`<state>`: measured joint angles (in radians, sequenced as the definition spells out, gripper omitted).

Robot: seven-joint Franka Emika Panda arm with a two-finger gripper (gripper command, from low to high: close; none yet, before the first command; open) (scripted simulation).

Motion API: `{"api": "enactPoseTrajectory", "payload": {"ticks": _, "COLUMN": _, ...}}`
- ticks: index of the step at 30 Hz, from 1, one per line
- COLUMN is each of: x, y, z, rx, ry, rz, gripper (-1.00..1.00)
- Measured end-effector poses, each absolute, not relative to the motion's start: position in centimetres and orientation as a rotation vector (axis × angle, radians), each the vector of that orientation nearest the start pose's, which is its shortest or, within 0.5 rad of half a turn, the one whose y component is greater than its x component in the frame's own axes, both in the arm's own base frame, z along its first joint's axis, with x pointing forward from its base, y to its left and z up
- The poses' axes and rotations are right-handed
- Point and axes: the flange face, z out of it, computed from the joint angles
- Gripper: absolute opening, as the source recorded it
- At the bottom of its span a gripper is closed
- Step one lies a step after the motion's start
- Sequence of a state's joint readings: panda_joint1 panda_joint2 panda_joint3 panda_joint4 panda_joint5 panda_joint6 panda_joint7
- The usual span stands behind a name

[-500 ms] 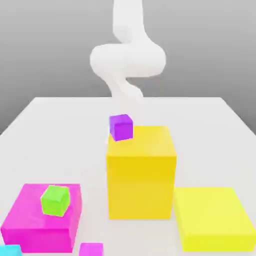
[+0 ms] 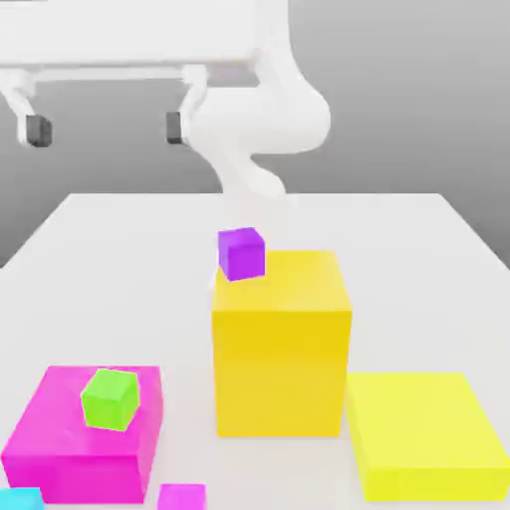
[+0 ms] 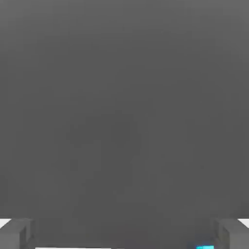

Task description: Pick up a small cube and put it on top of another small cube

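Two fingers apart, claw (image 2: 107,127) high, empty

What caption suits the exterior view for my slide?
Open gripper hovers high up to the left of a purple cube on a yellow block.

Everything's smooth matt plastic-looking: purple cube (image 2: 241,253), tall yellow block (image 2: 282,344), green cube (image 2: 110,399). Desk (image 2: 120,269) is plain matt white too.

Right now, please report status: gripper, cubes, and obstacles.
Gripper open, high, holding nothing. Purple cube on tall yellow block. Green cube on pink block. Nothing between them.
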<state>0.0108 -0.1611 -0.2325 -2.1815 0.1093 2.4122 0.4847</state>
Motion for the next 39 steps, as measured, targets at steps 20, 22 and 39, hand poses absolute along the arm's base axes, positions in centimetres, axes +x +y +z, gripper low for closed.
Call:
{"api": "enactPoseTrajectory", "payload": {"ticks": 20, "x": 53.2, "y": -26.2, "z": 17.0, "rx": -2.913, "ry": 1.175, "rz": -0.005, "gripper": 0.00}}
{"api": "enactPoseTrajectory", "payload": {"ticks": 22, "x": 53.1, "y": -26.2, "z": 14.0, "rx": -2.914, "ry": 1.176, "rz": -0.002, "gripper": -1.00}}
{"api": "enactPoseTrajectory", "payload": {"ticks": 39, "x": 50.3, "y": -23.2, "z": 25.3, "rx": -2.843, "ry": 1.319, "rz": 0.006, "gripper": -1.00}}
